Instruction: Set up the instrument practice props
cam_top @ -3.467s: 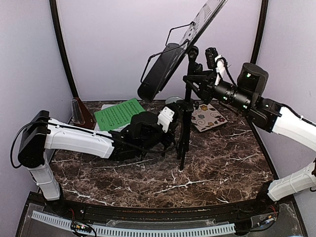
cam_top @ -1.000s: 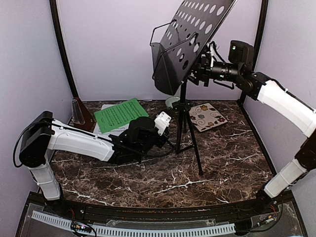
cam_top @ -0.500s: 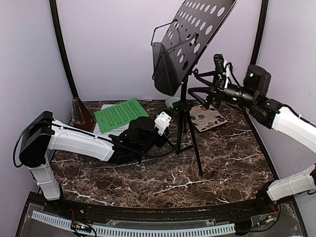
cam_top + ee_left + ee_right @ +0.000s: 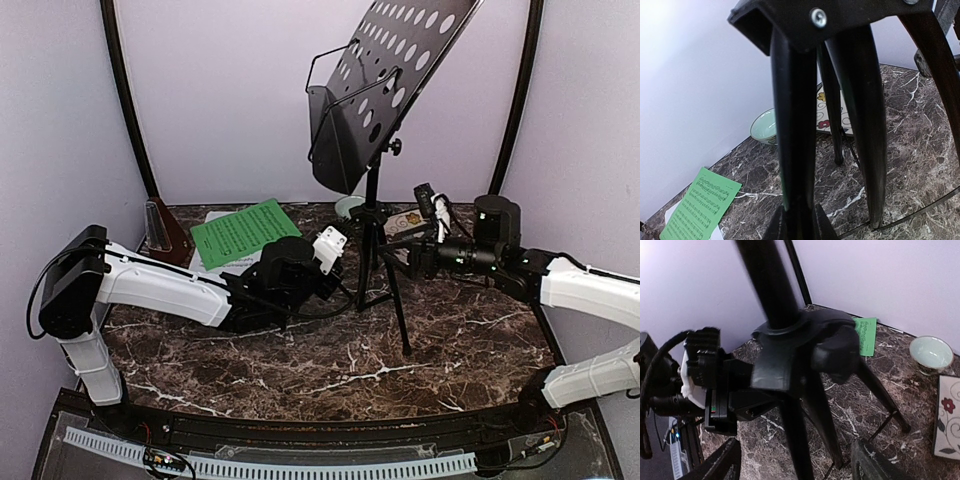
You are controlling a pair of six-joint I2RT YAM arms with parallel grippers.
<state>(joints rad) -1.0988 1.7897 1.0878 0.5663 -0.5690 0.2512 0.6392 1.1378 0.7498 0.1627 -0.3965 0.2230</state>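
Close up: music stand hub; green sheet, bowl, tile behind.

Top of music stand cropped; white sheet mostly hid. under green sheet.

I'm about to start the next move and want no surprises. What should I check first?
1. music stand upright on its tripod: ok.
2. left hand shut on the stand: ok.
3. right hand open: ok; clear of the hub: cannot tell.
4. green sheet on the desk: not ok, flat on the table.
5. metronome upright: ok.
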